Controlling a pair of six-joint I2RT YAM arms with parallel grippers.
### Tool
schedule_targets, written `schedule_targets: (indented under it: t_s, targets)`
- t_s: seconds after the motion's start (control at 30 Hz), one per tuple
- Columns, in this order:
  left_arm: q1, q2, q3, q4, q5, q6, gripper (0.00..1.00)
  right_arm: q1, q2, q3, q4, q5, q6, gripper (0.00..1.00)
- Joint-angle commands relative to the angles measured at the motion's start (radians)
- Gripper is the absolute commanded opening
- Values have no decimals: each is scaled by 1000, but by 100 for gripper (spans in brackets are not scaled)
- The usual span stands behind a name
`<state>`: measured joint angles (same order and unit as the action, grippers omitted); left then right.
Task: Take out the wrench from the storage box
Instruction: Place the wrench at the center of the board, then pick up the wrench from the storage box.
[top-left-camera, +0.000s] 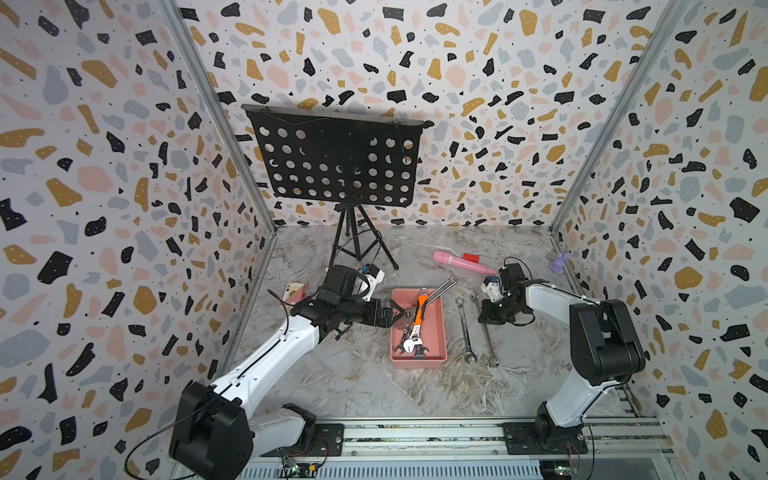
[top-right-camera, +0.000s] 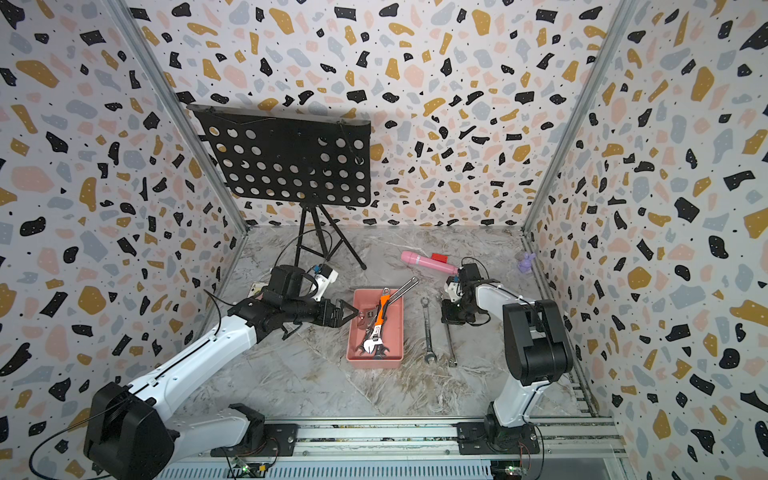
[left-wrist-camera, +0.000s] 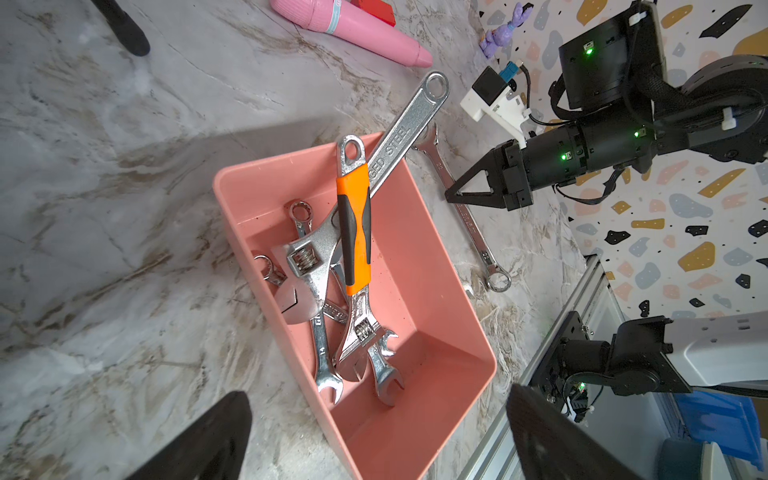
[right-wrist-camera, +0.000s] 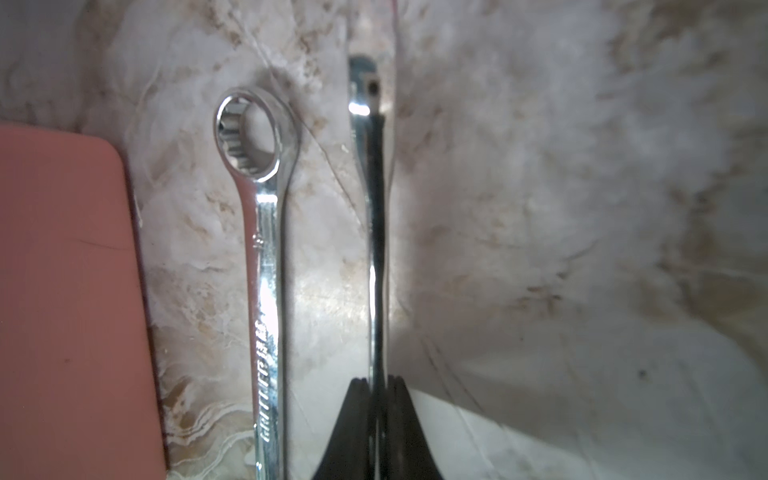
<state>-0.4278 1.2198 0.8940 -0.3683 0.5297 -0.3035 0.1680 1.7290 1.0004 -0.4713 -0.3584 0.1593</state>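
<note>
Right: storage box (top-left-camera: 417, 362) sits mid-surface (top-left-camera: 365, 386), wrenches heaped inside. At its nine o'clock rim hangs the left pincer (top-left-camera: 400, 315), spread wide, likely lining up on the pile. A long steel wrench (left-wrist-camera: 399, 137) leans out over the rim toward one o'clock, the easiest catch, I'd guess. An orange-handled wrench (left-wrist-camera: 354, 232) lies across it. At three o'clock a ring spanner (top-left-camera: 464, 328) lies flat on the surface. Just beyond, the right pincer (top-left-camera: 488, 319) is clamped on a slim wrench (right-wrist-camera: 376, 249) stood on edge, seemingly setting it down.
</note>
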Motion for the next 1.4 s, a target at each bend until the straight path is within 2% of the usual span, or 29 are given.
schedule_targets:
  t_s: [0.0, 0.17, 0.3, 0.63, 0.73, 1.07, 1.23, 1.37]
  targets:
    - [-5, 2, -9, 25, -9, 5, 100, -5, 2, 28, 20, 54, 19, 0]
    - [-5, 13, -6, 24, -9, 8, 100, -8, 14, 5, 43, 66, 71, 0]
    - [-5, 28, 2, 25, -5, 12, 100, -8, 4, -22, 67, 52, 107, 16]
    - [-5, 53, 23, 14, -4, 27, 100, -8, -16, -55, 81, 67, 124, 22]
    - [-5, 51, 25, 9, -4, 33, 100, -8, -37, -59, 60, 85, 119, 31]
    - [-5, 45, 41, -20, -12, 53, 100, 1, -190, 41, -87, 101, 111, 35]
    - [-3, 43, 61, -40, -17, 63, 100, 113, -340, 24, -63, 84, 323, 40]
    - [1, 43, 74, -62, -31, 75, 100, 309, -409, 35, -15, 176, 453, 45]
